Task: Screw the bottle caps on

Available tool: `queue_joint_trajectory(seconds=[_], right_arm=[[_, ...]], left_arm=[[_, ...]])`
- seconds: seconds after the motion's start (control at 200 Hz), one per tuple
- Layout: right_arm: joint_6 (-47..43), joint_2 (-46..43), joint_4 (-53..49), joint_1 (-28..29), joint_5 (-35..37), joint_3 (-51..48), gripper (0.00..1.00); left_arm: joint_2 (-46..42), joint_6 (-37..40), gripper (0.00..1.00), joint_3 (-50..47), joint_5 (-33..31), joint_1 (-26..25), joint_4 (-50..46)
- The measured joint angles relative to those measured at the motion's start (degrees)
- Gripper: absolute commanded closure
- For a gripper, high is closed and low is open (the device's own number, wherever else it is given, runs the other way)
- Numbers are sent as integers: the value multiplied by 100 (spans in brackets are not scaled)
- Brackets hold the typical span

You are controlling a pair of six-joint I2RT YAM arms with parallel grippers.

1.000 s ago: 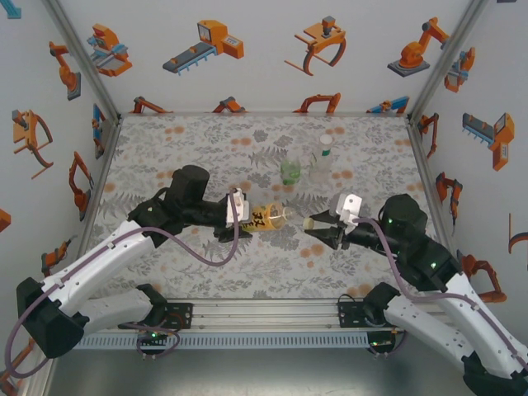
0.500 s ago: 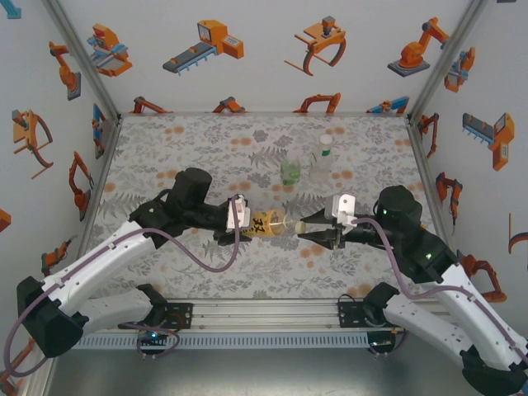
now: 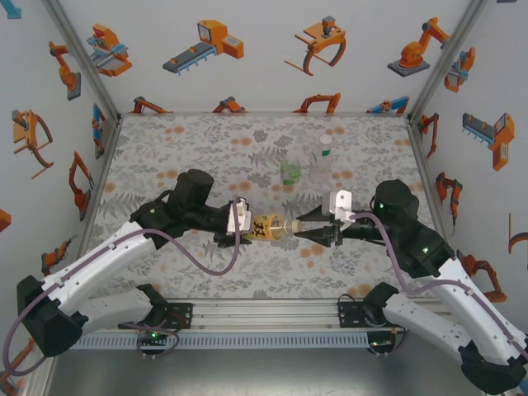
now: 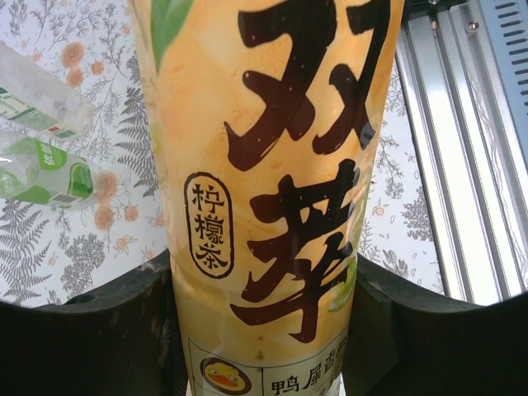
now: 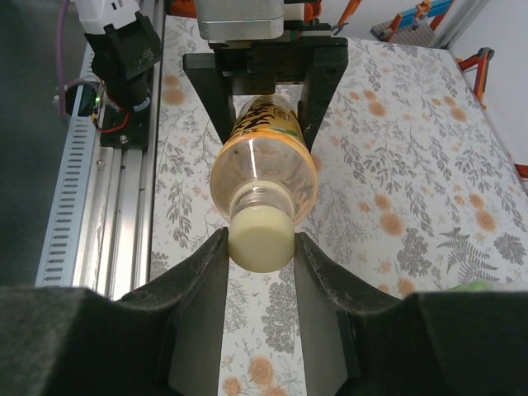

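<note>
Right wrist: my right fingers (image 5: 198, 285), pinching the pale cap (image 5: 261, 239), have closed the gap onto the neck of the yellow bottle (image 5: 264, 165); left fingers (image 4: 99, 338) clamp its body; twisting should follow.

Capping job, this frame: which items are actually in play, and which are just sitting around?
In play:
- orange-labelled bottle, held by the left gripper
- pale yellow cap at its mouth, pinched in the right gripper

Lying about:
- green-labelled bottle, at the back of the table, untouched
- clear bottle with a white cap, beside it
</note>
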Motion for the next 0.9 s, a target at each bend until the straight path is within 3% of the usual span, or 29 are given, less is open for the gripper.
queue_joint_trajectory(seconds=[0.896], right_arm=[[-92,286,-409,66,-87,302,82]], left_arm=[[0,39,100,0,-68,-48,-111]])
